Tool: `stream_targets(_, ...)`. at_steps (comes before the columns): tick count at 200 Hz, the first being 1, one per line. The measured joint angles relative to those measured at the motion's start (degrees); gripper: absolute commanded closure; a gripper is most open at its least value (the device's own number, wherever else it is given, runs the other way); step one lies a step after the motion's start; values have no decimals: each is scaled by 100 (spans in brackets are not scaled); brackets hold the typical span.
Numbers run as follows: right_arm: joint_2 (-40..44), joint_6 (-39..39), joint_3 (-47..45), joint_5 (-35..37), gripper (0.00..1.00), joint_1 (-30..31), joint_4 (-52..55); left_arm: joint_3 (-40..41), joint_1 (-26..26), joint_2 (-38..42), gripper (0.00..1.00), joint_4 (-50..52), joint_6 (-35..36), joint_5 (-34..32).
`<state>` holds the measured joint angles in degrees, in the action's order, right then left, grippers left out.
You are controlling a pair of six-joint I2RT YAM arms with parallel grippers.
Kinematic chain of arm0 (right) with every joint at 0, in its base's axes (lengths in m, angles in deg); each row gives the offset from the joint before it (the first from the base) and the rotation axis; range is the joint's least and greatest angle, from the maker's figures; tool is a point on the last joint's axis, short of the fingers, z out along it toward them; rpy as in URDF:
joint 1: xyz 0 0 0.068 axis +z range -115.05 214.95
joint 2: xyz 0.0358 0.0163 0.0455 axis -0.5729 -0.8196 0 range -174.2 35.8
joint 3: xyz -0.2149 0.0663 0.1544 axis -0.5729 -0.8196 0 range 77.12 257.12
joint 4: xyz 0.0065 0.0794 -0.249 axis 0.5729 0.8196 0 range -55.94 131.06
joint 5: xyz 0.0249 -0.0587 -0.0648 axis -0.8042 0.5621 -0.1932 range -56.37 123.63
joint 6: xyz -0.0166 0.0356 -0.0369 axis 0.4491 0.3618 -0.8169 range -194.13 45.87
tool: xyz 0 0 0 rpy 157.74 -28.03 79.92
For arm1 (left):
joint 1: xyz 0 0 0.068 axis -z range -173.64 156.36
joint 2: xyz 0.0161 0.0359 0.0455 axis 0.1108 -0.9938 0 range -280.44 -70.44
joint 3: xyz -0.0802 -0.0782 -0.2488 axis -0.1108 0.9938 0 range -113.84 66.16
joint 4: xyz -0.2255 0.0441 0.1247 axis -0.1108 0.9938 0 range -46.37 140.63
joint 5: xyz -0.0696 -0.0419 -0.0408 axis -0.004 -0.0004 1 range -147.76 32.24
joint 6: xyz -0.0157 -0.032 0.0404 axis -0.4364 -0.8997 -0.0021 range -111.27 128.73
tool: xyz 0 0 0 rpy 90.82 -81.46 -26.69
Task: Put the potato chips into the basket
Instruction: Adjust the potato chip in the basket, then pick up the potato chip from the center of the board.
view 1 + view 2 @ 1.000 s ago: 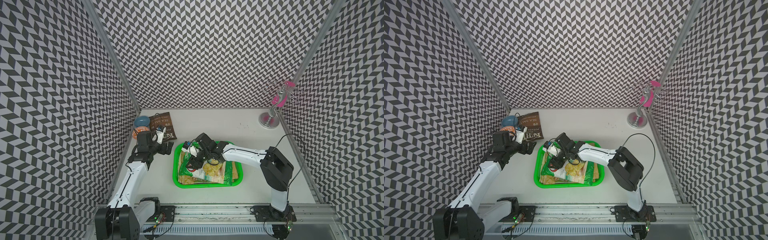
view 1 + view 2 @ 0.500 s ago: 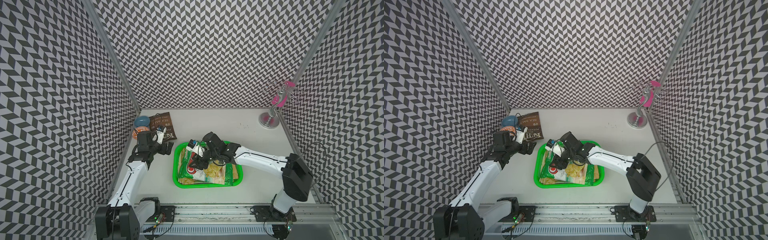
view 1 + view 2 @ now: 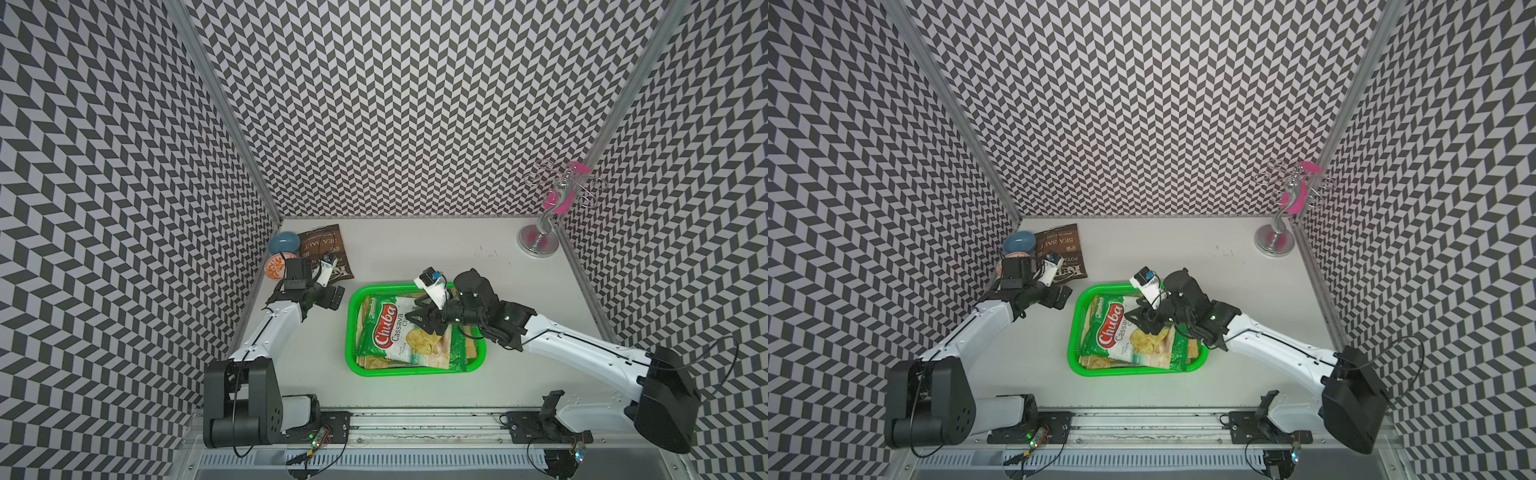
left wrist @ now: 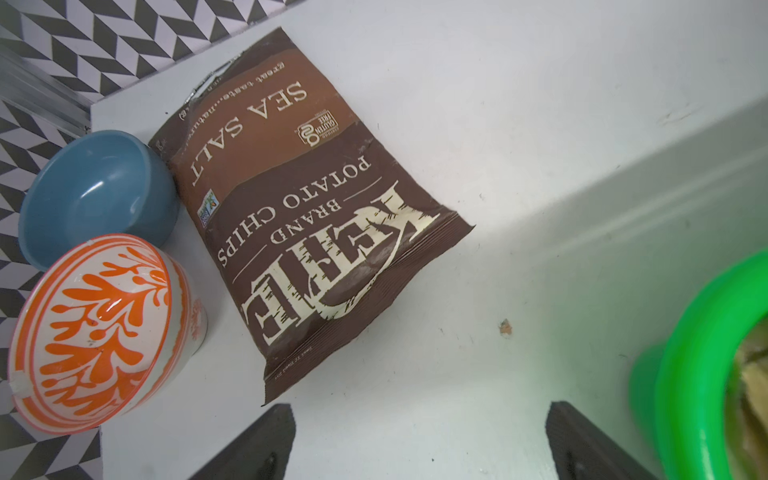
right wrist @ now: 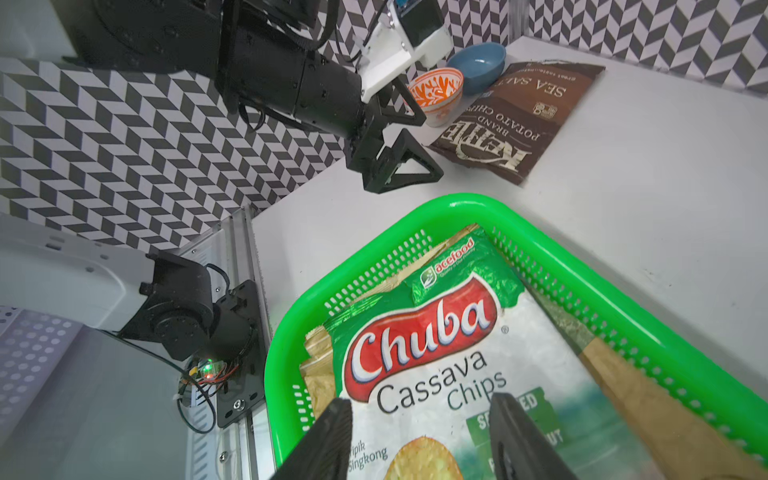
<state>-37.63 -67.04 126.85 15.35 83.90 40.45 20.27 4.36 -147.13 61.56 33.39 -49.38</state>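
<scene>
Two claws are mine, and my right claw (image 5: pixel 419 399) hangs just over the green basket (image 5: pixel 457 200) in the middle of the table (image 3: pixel 415 249). Its jaws are apart and hold nothing, right above the Chuba bag (image 5: pixel 424 345) that lies on top of tan bags (image 5: pixel 665 411) inside. My left claw (image 4: pixel 419 407) is wide open too, close to the brown Kettle bag (image 4: pixel 307 216), which lies flat in the far left corner, outside the basket, beside a blue bowl (image 4: pixel 95 187) and an orange bowl (image 4: pixel 95 332).
</scene>
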Motion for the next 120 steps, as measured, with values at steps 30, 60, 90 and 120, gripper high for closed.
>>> stream_targets(30, 527, 273, -684, 74, 44, -92, -28, 0, 162, -407, 2, -192, 323, -424)
stream_targets(60, 756, 455, -887, 74, 44, -332, -90, 0, 380, -776, 2, -608, 579, -979)
stream_targets(90, 761, 503, -885, 70, 44, -448, -195, 2, 695, -1241, 4, -1182, 791, -1646)
stream_targets(120, 761, 507, -870, 55, 44, -455, -195, 0, 892, -1764, 7, -1598, 863, -2046)
